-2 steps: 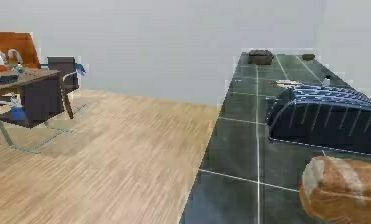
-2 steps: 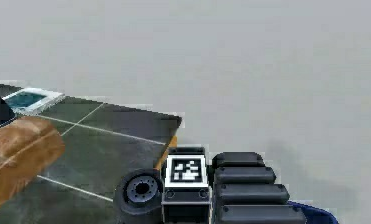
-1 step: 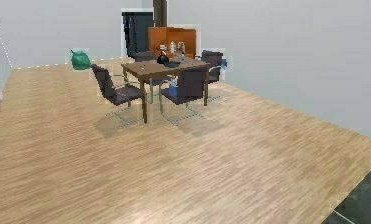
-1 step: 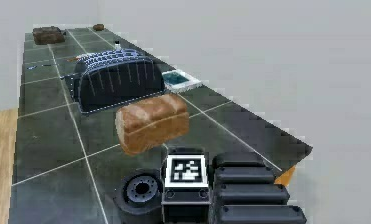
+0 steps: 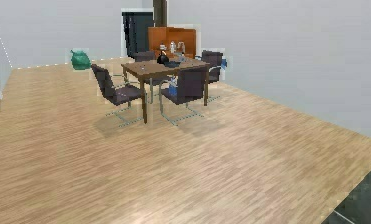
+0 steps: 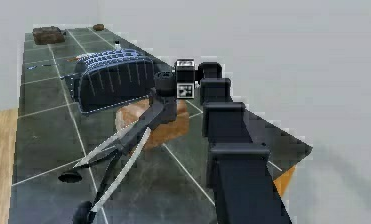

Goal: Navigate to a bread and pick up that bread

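Observation:
A round brown loaf-like thing, likely the bread, lies on a dark tiled counter in the arm side view. The arm's dark bar rises from the bottom edge and ends at two white marker squares. Left of them sits the gripper's dark body, partly in front of the brown loaf. The gripper points its two thin fingers down toward the view's left, over the counter tiles. It holds nothing.
A dark ribbed rack-like box stands just beyond the loaf, and a small brown thing lies at the counter's far end. The forward view has a wooden dining table with dark chairs, an orange cabinet, and wide wooden floor in front.

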Tool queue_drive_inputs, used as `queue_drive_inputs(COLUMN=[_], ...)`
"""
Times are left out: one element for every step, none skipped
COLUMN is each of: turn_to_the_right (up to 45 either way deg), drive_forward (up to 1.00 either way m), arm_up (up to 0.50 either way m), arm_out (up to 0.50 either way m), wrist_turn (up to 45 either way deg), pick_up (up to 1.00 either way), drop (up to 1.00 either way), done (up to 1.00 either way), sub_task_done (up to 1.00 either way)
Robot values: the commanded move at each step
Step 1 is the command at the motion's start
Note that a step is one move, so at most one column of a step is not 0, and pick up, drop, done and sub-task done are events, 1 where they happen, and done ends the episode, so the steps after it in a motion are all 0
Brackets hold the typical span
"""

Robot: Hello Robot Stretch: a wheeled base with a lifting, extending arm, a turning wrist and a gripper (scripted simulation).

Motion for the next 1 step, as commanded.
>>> queue_drive_inputs(turn_to_the_right=[0.0], drive_forward=[0.00], arm_up=[0.00], arm_out=[0.00], wrist_turn=[45.0], pick_up=[0.00], drop=[0.00], done=[0.00], sub_task_done=[0.00])
